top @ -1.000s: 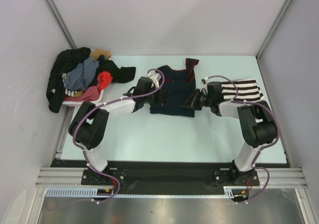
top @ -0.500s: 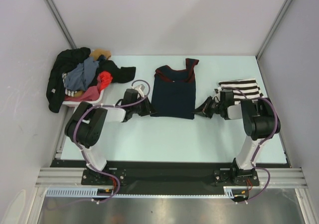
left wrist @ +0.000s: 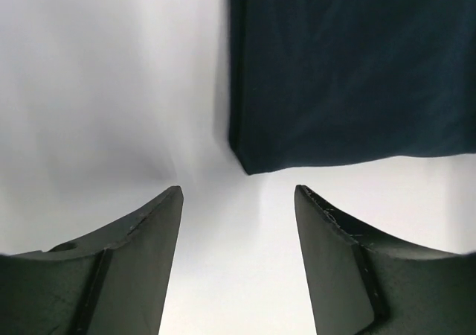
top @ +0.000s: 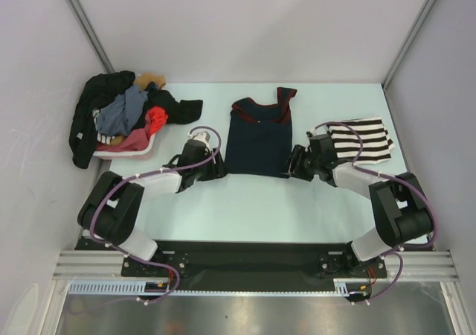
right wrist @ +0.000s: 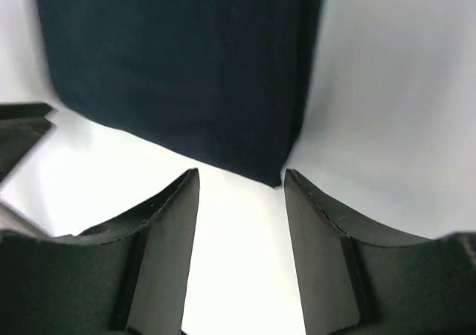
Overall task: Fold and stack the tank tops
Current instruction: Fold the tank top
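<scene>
The dark navy tank top lies folded flat in the middle of the table, its red-trimmed straps at the far end. A black-and-white striped tank top lies folded to its right. My left gripper stands open at the navy top's near left corner, with bare table between its fingers. At the near right corner my right gripper is also open and empty, its fingertips just short of the cloth. Neither gripper holds anything.
A pale pink basket at the left holds a heap of mixed clothes, some spilling onto the table. White walls enclose the table on three sides. The left gripper's finger shows at the left edge of the right wrist view.
Both grippers have opened after being shut. They slid off the navy top to its sides and now sit at its near corners; the right one has moved back in toward the cloth.
</scene>
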### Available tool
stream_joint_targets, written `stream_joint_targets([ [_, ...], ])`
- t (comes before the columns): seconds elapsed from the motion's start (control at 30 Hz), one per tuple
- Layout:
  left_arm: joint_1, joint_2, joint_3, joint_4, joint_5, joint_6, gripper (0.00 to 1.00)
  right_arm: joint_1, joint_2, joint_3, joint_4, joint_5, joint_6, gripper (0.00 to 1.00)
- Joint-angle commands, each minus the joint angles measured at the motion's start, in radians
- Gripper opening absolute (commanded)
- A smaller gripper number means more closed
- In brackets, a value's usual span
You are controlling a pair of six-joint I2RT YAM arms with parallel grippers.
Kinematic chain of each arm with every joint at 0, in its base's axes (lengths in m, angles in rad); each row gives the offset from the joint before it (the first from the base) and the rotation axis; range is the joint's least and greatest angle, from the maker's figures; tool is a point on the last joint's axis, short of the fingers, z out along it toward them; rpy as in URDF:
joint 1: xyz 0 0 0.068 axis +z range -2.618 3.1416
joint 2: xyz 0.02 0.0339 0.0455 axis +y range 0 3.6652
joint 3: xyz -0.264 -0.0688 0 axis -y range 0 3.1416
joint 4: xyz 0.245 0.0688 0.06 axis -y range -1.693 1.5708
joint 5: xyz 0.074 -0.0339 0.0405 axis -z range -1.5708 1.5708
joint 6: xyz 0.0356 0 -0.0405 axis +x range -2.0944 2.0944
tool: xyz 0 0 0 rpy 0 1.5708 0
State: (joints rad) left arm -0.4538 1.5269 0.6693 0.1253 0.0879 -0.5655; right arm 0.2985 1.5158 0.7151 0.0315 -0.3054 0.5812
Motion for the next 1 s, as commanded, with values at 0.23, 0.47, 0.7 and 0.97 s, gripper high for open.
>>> stream_joint_targets([
  [0.23,-0.089,0.133,0.159,-0.092,-0.132,0.053,0.66,0.116,0.106,0.069,-0.116,0.259,-0.029,0.37],
  [0.47,-0.097,0.18,0.187,-0.113,-0.154,0.052,0.37,0.117,0.103,0.072,-0.123,0.258,-0.032,0.17],
  [0.7,-0.117,0.168,0.151,-0.105,-0.169,0.05,0.0,0.123,0.103,0.092,-0.156,0.252,-0.058,0.0],
  [0.97,-0.297,0.012,-0.019,-0.165,-0.258,-0.038,0.0,0.183,-0.095,-0.08,-0.292,0.264,-0.014,0.0],
])
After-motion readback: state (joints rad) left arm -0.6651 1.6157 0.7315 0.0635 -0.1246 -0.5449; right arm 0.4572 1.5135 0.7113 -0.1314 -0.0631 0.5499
